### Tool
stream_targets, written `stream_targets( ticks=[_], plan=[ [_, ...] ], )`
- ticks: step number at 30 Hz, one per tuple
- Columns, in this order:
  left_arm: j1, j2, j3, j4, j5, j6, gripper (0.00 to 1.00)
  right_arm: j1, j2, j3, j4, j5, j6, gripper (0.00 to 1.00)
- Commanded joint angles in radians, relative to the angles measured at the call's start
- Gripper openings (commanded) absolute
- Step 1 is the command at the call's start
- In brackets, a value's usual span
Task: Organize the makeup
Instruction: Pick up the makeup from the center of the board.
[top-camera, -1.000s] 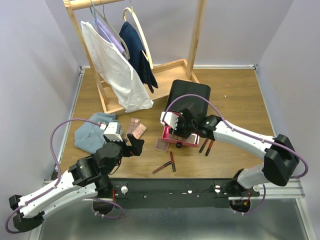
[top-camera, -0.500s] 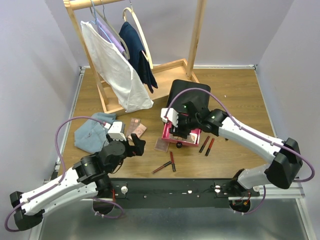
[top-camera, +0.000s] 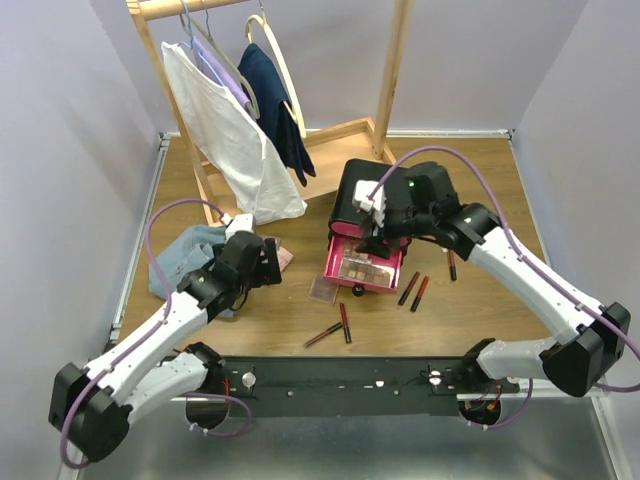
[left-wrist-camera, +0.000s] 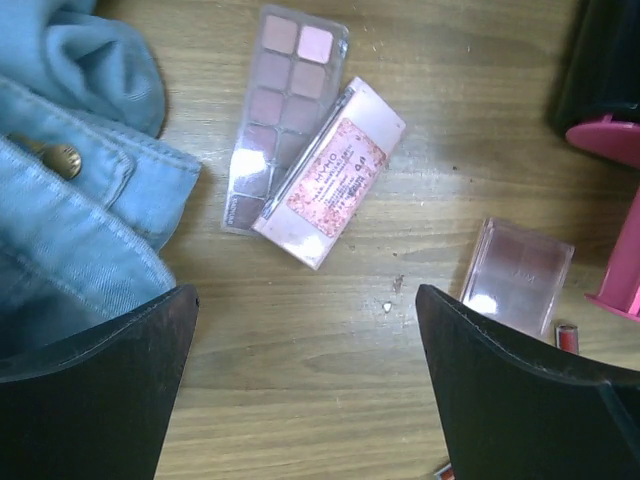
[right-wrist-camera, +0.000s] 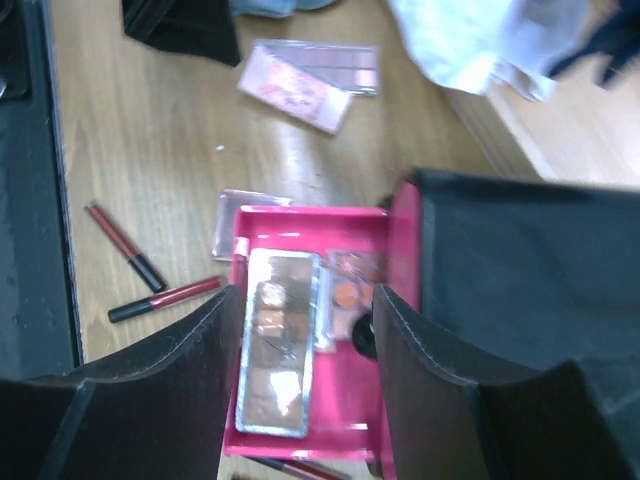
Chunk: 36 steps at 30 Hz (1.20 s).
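- Your left gripper (left-wrist-camera: 305, 300) hangs with jaws wide apart and empty, just short of the two overlapping palettes (left-wrist-camera: 328, 178) on the table. That looks like a line-up to pick one.
- Your right gripper (right-wrist-camera: 308, 295) sits over the open pink drawer (right-wrist-camera: 300, 211), jaws apart and holding nothing. A palette (right-wrist-camera: 277, 355) lies flat inside, probably where palettes are being sorted.
- Lip tubes (top-camera: 343, 322) lie loose in front of the drawer, and a small case (left-wrist-camera: 520, 272) lies beside it.
- The right arm covers much of the box (top-camera: 365, 185), so you can't see any other drawers.
- The right wrist view is blurred, so the small items beside the drawer's palette can't be identified.
- No round compacts show.
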Motion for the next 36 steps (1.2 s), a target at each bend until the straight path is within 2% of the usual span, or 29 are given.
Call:
stream_targets(
  ticks=[1, 9, 18, 27, 36],
  plan=[
    [0.061, 0.145, 0.112, -0.024, 0.178, 0.148, 0.98, -0.103, -0.070, 0.021, 0.026, -0.104, 0.097, 0.64],
    [0.074, 0.316, 0.196, -0.054, 0.174, 0.250, 0.98, -0.343, -0.190, -0.082, 0.087, -0.198, 0.243, 0.68],
    [0.079, 0.443, 0.254, -0.089, 0.149, 0.298, 0.99, -0.515, -0.313, -0.237, 0.121, -0.258, 0.355, 0.72],
    [0.084, 0.537, 0.309, -0.126, 0.168, 0.328, 0.99, -0.612, -0.380, -0.306, 0.132, -0.302, 0.402, 0.73],
    [0.088, 0.603, 0.346, -0.147, 0.191, 0.419, 0.99, -0.634, -0.396, -0.329, 0.129, -0.321, 0.410, 0.73]
  ],
)
